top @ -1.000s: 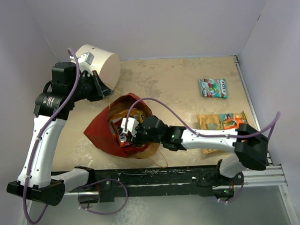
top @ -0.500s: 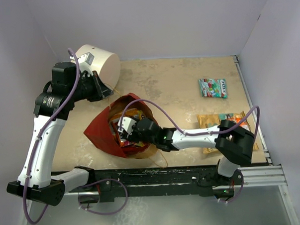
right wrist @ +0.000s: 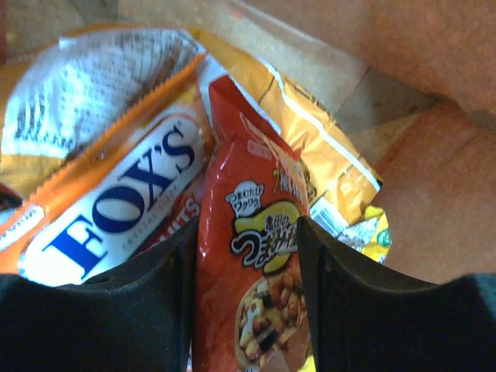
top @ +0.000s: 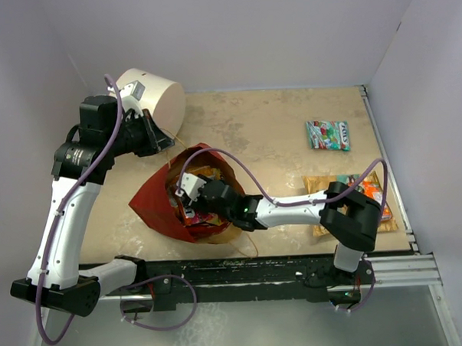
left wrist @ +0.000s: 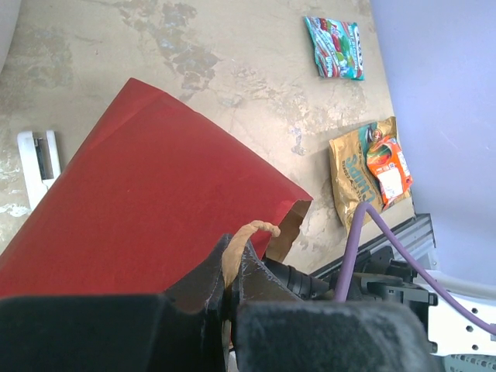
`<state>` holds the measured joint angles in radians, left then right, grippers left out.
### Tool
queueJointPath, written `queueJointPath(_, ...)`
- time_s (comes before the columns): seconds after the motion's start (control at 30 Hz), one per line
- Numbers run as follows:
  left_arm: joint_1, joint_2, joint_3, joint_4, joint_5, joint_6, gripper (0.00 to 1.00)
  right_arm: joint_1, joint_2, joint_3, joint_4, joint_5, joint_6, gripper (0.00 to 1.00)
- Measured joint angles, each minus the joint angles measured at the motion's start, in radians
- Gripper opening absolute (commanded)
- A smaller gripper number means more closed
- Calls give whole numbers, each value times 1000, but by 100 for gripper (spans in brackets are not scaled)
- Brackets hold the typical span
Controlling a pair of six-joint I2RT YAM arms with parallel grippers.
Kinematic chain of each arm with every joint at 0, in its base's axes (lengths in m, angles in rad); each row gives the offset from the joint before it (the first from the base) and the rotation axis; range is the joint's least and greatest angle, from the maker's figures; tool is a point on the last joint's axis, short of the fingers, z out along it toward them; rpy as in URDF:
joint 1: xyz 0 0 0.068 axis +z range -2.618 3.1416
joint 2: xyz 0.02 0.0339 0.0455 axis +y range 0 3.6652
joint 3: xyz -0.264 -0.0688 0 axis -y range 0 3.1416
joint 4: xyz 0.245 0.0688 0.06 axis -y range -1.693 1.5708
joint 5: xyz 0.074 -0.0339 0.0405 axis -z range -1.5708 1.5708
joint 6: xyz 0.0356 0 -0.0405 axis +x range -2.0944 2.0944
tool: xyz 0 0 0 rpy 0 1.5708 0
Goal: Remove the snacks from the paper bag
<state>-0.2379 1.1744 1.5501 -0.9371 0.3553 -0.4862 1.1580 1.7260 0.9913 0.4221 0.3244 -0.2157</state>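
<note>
The red paper bag (top: pixel 152 203) lies on its side with its mouth facing right; its red outside fills part of the left wrist view (left wrist: pixel 139 194). My left gripper (top: pixel 157 138) is shut on the bag's tan string handle (left wrist: pixel 232 256). My right gripper (top: pixel 187 196) is inside the bag's mouth. In the right wrist view it (right wrist: pixel 246 256) is open, its fingers on either side of a red snack packet (right wrist: pixel 252 232). An orange Fox's packet (right wrist: pixel 116 194) and a yellow-orange packet (right wrist: pixel 310 155) lie beside it in the bag.
A teal packet (top: pixel 327 135) lies on the table at the back right. A tan packet (top: pixel 327 188) with an orange-red packet (top: pixel 367 188) on it lies at the right. A white drum (top: pixel 155 96) stands at the back left. A black rail (top: pixel 243 272) runs along the near edge.
My right gripper has moved deeper into the bag. The left arm and the bag have not moved.
</note>
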Motion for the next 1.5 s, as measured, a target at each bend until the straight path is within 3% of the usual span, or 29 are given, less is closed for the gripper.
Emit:
queueJointPath(0.07, 0, 0, 0, 0, 1, 0, 0, 0, 18, 26, 3, 0, -1, 48)
queueJointPath(0.23, 0, 0, 0, -1, 8, 0, 0, -1, 52, 63, 1, -3, -1, 24)
queueJointPath(0.37, 0, 0, 0, -1, 8, 0, 0, -6, 37, 63, -14, -12, 3, 12)
queueJointPath(0.77, 0, -8, 0, 0, 7, -1, 0, -11, -271, 47, -182, -235, 103, 3)
queueJointPath(0.97, 0, -19, -1, 0, -1, -1, 0, -11, -489, 47, -363, -364, 169, 0)
queueJointPath(1.13, 0, -24, -7, 1, -4, 0, 0, -11, -690, 47, -539, -376, 240, 0)
queueJointPath(1.27, 0, -24, -10, 4, -4, -1, 0, -8, -816, 50, -691, -249, 321, 0)
queueJointPath(1.5, 0, -25, -21, 13, -4, -1, 0, -11, -837, 90, -937, 285, 511, 0)
